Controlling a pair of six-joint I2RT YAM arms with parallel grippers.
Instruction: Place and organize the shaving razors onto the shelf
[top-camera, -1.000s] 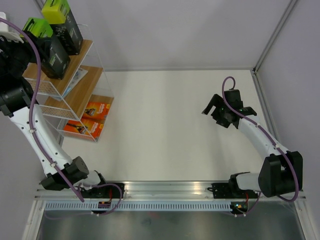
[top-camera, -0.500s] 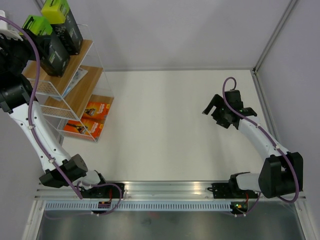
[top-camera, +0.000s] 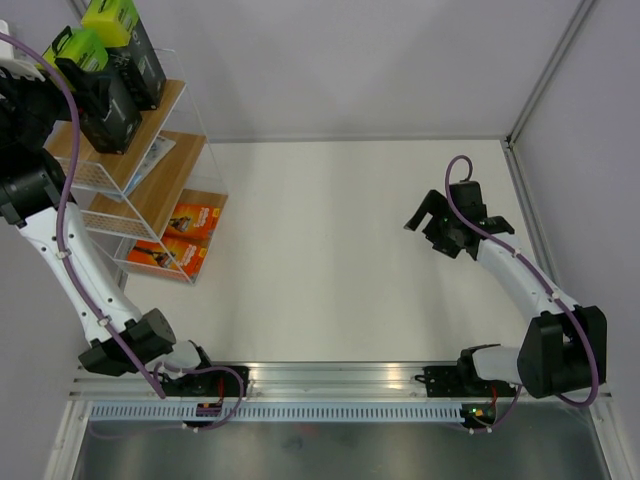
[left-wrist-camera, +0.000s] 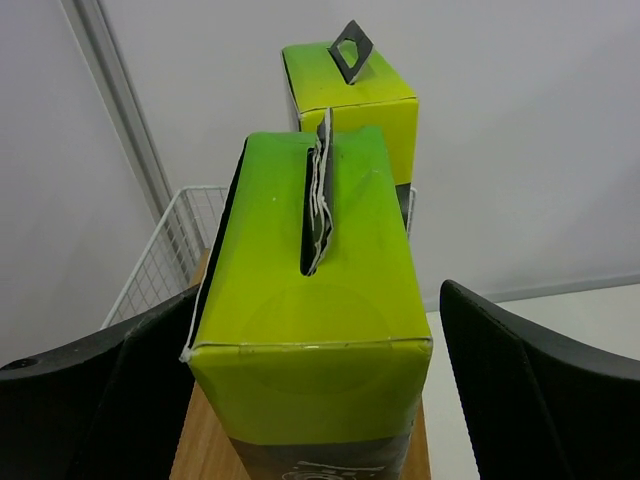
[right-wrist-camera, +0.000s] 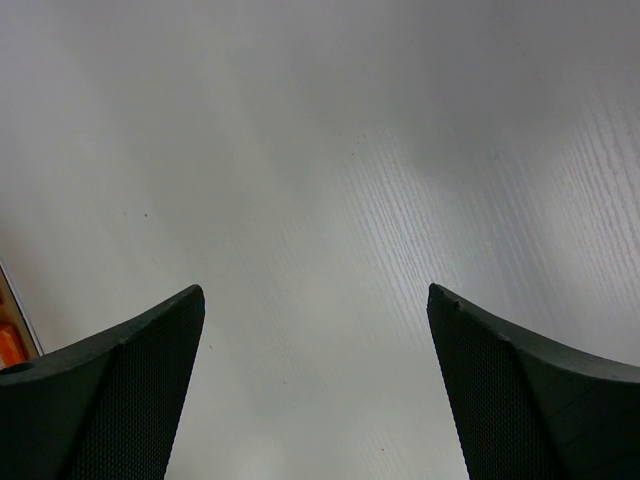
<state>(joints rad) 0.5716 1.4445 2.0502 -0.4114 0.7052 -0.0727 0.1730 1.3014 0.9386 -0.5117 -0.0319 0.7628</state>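
On the top board of the shelf (top-camera: 170, 100) stand two of the shaving razors, black boxes with lime-green tops. My left gripper (left-wrist-camera: 318, 300) is open and straddles the nearer box (left-wrist-camera: 310, 290). Its right finger (left-wrist-camera: 530, 390) stands clear of the box and its left finger (left-wrist-camera: 110, 390) lies close alongside. The farther box (left-wrist-camera: 350, 90) stands behind it. From above, the left gripper (top-camera: 72, 72) covers part of the nearer box (top-camera: 108, 112). A flat white-blue pack (top-camera: 152, 158) lies on the middle board. Two orange boxes (top-camera: 194, 219) (top-camera: 165, 257) lie on the lowest board. My right gripper (top-camera: 452, 212) (right-wrist-camera: 315, 300) hangs open over bare table.
The white table (top-camera: 330, 250) stretches between the shelf at the left and the right arm. Grey walls close the back and the right side, with a metal post (top-camera: 545, 70) in the far right corner. The arm bases sit on a rail (top-camera: 320, 385) at the near edge.
My left gripper's jaws have opened and let go of the nearer green-topped box, which stands on the top board. The right arm has not moved.
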